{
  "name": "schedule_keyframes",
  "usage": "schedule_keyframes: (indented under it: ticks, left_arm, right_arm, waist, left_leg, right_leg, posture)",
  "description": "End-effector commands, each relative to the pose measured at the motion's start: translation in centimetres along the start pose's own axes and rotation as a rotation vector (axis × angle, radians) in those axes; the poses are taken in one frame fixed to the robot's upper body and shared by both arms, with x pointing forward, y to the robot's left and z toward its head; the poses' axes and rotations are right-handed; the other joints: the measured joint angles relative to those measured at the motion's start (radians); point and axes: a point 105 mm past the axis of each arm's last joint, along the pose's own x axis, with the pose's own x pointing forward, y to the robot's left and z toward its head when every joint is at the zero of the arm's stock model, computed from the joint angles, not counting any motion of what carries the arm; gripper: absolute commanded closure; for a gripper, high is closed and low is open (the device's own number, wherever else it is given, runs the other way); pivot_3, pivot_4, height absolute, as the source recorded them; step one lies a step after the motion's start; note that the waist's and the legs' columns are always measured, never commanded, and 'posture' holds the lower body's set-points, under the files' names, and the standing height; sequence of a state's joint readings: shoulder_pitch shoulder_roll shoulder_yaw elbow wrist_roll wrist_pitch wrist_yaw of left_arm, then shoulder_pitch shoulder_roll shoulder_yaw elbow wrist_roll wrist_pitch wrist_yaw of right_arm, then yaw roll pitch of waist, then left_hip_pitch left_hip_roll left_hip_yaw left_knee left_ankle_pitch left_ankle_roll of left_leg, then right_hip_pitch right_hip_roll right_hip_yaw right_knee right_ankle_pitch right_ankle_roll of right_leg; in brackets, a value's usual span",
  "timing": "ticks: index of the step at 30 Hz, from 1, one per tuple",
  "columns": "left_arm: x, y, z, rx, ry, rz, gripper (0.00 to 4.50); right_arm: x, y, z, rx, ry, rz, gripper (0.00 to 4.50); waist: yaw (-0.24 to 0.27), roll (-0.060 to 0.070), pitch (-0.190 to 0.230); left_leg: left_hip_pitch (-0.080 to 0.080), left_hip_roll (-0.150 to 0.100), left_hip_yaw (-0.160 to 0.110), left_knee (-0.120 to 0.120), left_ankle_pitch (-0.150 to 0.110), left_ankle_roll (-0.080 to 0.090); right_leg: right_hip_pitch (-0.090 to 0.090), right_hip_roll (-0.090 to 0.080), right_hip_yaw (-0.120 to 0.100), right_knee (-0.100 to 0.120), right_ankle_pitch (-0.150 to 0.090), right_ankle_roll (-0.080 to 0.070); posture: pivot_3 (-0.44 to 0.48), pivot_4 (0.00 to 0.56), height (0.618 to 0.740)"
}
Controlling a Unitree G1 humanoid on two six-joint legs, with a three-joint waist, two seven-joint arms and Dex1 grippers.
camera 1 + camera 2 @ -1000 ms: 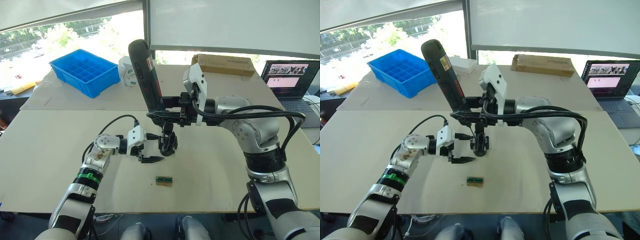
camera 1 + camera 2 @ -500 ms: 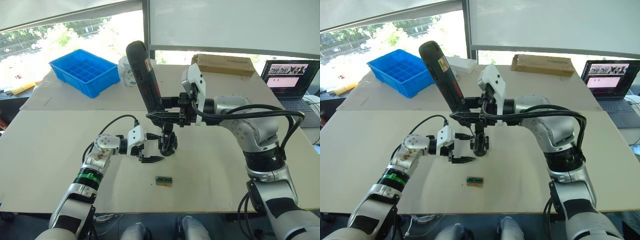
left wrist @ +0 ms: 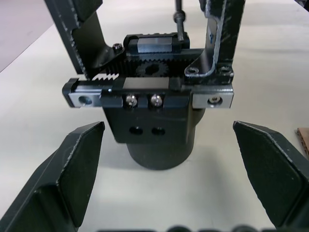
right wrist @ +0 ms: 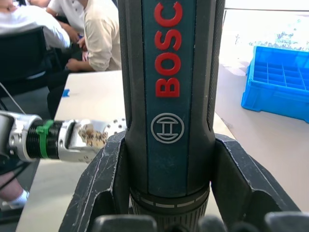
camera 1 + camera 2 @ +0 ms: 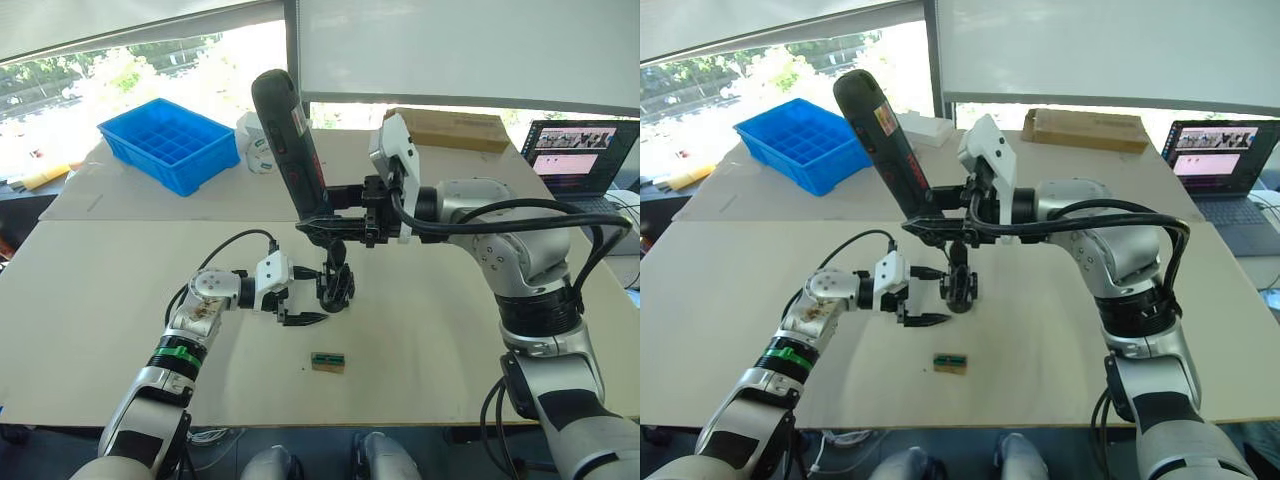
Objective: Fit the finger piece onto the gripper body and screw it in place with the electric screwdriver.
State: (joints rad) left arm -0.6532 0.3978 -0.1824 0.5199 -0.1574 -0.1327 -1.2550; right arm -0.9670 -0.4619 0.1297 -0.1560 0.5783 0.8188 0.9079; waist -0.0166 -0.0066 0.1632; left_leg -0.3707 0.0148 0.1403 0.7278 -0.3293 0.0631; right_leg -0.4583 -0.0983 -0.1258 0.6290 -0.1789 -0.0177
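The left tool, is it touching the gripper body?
Apart. In the left wrist view, table shows between each finger of the left tool and the gripper body.

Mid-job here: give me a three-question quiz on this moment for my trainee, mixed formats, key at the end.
1. True or false: the right gripper is clamped on the electric screwdriver.
2. The left gripper is: A) open, fingers either side of the gripper body; B) shut on it.
3. Fill in: the small brown-and-green block lies on the ____.

Key: 1 true; 2 A; 3 table.
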Motion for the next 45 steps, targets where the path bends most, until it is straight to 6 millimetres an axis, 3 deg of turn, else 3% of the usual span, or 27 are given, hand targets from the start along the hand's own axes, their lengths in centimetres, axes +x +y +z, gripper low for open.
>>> schedule_keyframes:
  ticks: [1,4,8,11,14,45]
  left_arm:
    - [0.1,0.2,0.7,0.047,-0.013,0.003,0.0]
    - [0.1,0.2,0.8,0.047,-0.014,0.004,0.0]
    - [0.0,0.2,0.8,0.047,-0.014,0.005,0.0]
    - [0.0,0.2,0.8,0.047,-0.014,0.006,0.0]
    - [0.0,0.2,0.8,0.047,-0.015,0.006,0.0]
    - [-0.1,0.4,1.0,0.045,-0.015,0.011,0.0]
  right_arm:
    - [-0.9,0.0,2.5,-0.079,-0.069,-0.015,2.58]
    - [-1.1,-0.7,2.5,-0.021,-0.09,-0.056,2.58]
    - [-1.3,-0.5,1.7,-0.081,-0.05,-0.05,2.58]
    - [-1.1,-0.5,2.5,0.0,-0.103,-0.052,2.58]
    - [-0.9,0.1,2.4,-0.095,-0.075,-0.025,2.58]
    - [-0.2,0.8,1.7,-0.016,-0.096,-0.016,2.58]
  waist:
    - [0.0,0.0,0.0]
    - [0.001,0.0,0.0]
    - [0.002,0.0,0.0]
    - [0.002,0.0,0.0]
    - [0.0,0.0,0.0]
    - [0.001,0.0,0.0]
  left_leg:
    - [0.0,0.0,0.0,0.0,0.0,0.0]
    - [0.0,0.0,0.0,0.0,0.0,0.0]
    - [0.0,0.0,0.0,0.0,0.0,0.0]
    - [0.0,0.0,0.0,0.0,0.0,0.0]
    - [0.0,0.0,0.0,0.0,0.0,0.0]
    - [0.0,0.0,0.0,0.0,0.0,0.0]
  right_leg:
    - [0.0,0.0,0.0,0.0,0.0,0.0]
    - [0.0,0.0,0.0,0.0,0.0,0.0]
    - [0.0,0.0,0.0,0.0,0.0,0.0]
    - [0.0,0.0,0.0,-0.001,0.0,0.0]
    - [0.0,0.0,0.0,0.0,0.0,0.0]
    - [0.0,0.0,0.0,-0.001,0.0,0.0]
  posture:
    - [0.0,0.15,0.738]
    - [0.0,0.15,0.738]
    - [0.0,0.15,0.738]
    - [0.0,0.15,0.738]
    - [0.0,0.15,0.738]
    - [0.0,0.15,0.738]
